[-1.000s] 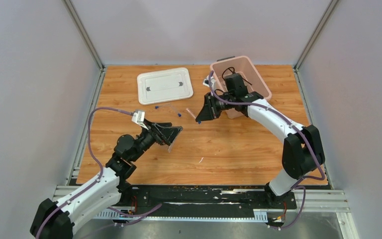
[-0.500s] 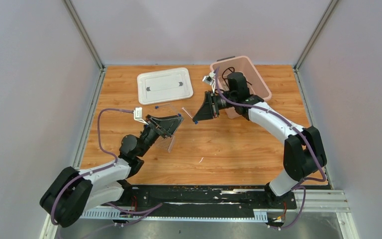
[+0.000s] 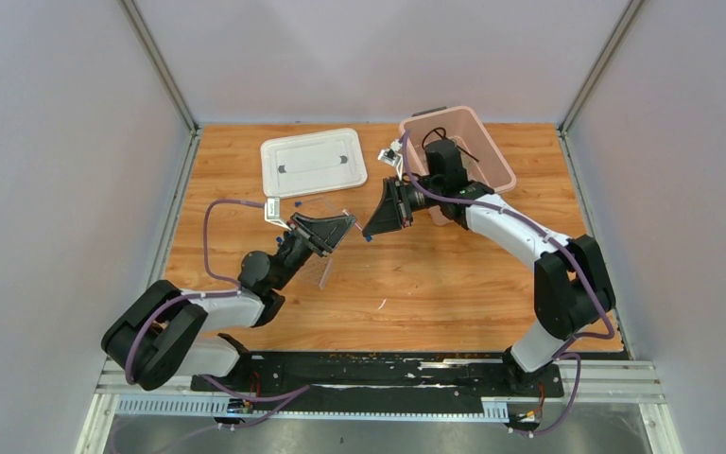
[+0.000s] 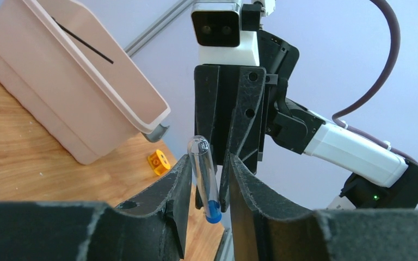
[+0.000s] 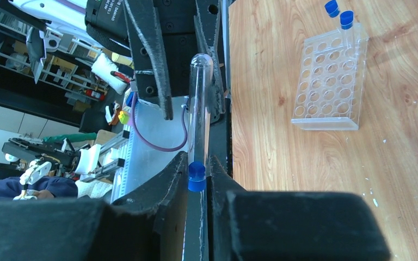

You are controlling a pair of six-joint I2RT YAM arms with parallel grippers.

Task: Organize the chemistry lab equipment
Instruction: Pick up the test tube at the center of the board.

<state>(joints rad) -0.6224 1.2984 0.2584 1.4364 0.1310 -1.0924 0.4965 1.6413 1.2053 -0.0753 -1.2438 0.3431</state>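
while right gripper (image 5: pixel 197 163) pinches a slim clear blue-capped tube (image 5: pixel 200 109), left gripper (image 4: pixel 209 161) flanks it, grip unclear.

Pale grey walls (image 3: pixel 57 142) with metal corner posts (image 3: pixel 159 66) enclose a wooden bench (image 3: pixel 435 284), evenly lit; possibly cluttered shelving (image 5: pixel 38 60) stands beyond.

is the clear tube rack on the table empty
No, two blue-capped tubes stand upright in a corner of the clear tube rack.
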